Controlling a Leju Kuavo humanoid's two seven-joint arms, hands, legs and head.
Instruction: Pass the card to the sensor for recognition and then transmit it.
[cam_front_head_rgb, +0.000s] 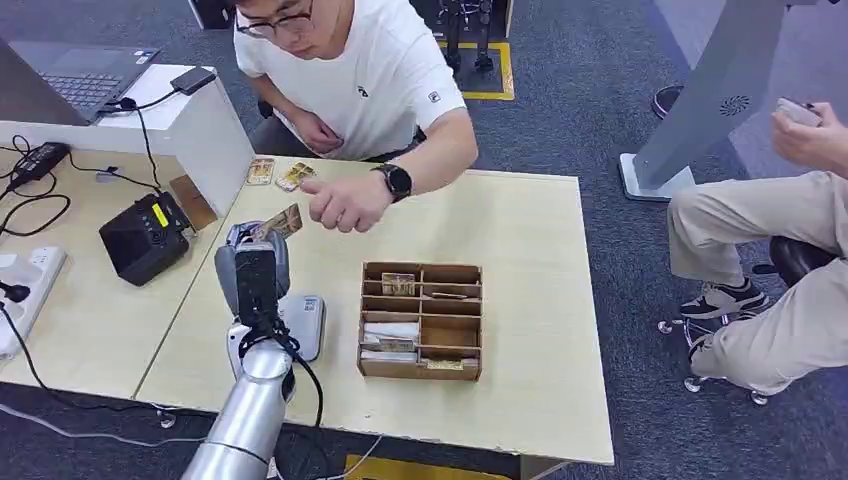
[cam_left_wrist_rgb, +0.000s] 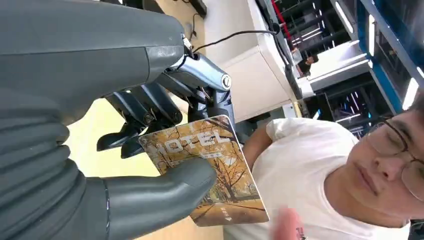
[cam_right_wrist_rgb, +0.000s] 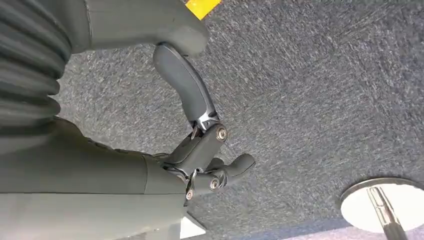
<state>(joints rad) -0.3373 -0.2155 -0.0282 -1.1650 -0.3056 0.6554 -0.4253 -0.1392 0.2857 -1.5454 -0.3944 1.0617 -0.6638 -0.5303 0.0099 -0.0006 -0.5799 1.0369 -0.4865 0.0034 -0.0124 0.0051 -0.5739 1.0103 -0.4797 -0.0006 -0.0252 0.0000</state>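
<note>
- left hand (cam_front_head_rgb: 255, 262) raised over the light wood table (cam_front_head_rgb: 520, 300), thumb and fingers (cam_left_wrist_rgb: 150, 112) clamped on the card (cam_left_wrist_rgb: 210, 170) — card printed "MOTEL" with autumn trees, sticking out past the thumb toward the person
- in head view the card (cam_front_head_rgb: 283, 221) shows just above the hand, tilted
- white card sensor (cam_front_head_rgb: 305, 322) lies flat on the table just beside the left forearm, robot's side of the hand
- wooden compartment box (cam_front_head_rgb: 422, 320) right of the sensor, near table middle; cards or papers in several slots, exact contents too small to tell
- person's hand (cam_front_head_rgb: 345, 203) with a black watch on the wrist, just beyond the card — close, contact cannot be told
- two more cards (cam_front_head_rgb: 280, 174) lie at the far table edge in front of the person in a white shirt (cam_front_head_rgb: 370, 70)
- black device (cam_front_head_rgb: 145, 238) with cables on the adjoining table to the left; laptop (cam_front_head_rgb: 85, 75) further back
- right hand (cam_right_wrist_rgb: 200, 150) hangs over grey carpet (cam_right_wrist_rgb: 310, 90), holds nothing, fingers partly curled, thumb apart
- second seated person (cam_front_head_rgb: 780, 250) far right
</note>
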